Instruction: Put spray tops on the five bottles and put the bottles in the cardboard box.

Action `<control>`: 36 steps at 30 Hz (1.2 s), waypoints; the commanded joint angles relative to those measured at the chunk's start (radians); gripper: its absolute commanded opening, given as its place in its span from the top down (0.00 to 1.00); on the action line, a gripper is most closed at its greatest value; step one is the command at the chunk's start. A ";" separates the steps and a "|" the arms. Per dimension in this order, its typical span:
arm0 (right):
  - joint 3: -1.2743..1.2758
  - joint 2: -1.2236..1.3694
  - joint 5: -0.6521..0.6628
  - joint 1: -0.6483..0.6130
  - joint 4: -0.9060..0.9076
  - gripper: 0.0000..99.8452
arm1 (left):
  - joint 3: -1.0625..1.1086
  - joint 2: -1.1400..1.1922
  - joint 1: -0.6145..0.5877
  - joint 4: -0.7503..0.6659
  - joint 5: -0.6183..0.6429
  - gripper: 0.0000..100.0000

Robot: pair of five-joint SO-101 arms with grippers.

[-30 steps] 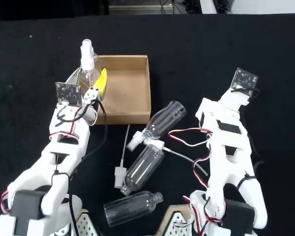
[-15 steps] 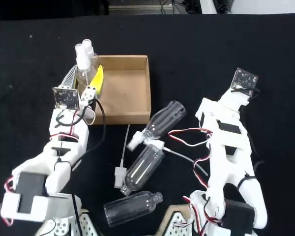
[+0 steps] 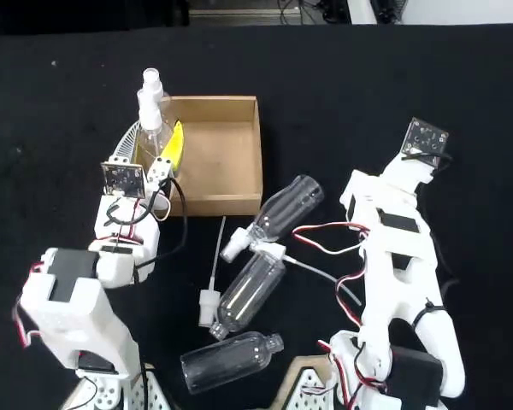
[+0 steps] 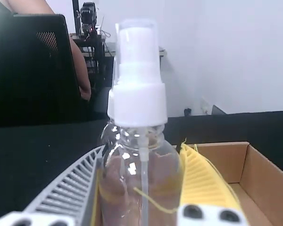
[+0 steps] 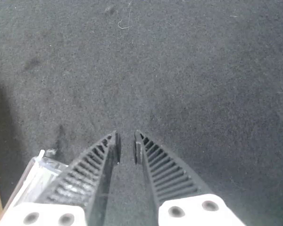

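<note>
My left gripper (image 3: 154, 141) is clamped around a clear bottle (image 4: 132, 160), one grey finger and one yellow finger pressing its sides. The bottle stands upright with a white spray top (image 4: 137, 94) on its neck. It is at the left wall of the cardboard box (image 3: 258, 154), about over the rim. My right gripper (image 5: 125, 143) hangs over bare black table (image 5: 203, 70) well away from the box, its fingers drawn in to a thin slit with nothing between them. Three more bottles lie on their sides between my arms: one (image 3: 289, 205) just beside the box's near corner, one (image 3: 250, 290) below it, and one (image 3: 227, 360) nearest my bases. A loose spray top (image 3: 209, 303) lies beside the middle bottle.
</note>
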 commanded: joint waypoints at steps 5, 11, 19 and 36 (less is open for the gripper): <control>-0.056 -0.002 0.012 0.014 -0.025 0.96 | -0.077 0.051 -0.042 -0.029 0.008 0.97; -0.056 -0.002 0.012 0.014 -0.025 0.96 | -0.081 0.051 -0.045 -0.029 0.008 0.97; -0.056 -0.002 0.012 0.014 -0.025 0.96 | -0.142 0.060 -0.044 0.061 0.008 0.97; -0.058 -0.002 0.012 0.014 -0.025 0.96 | -0.142 0.061 -0.042 0.097 0.009 0.97</control>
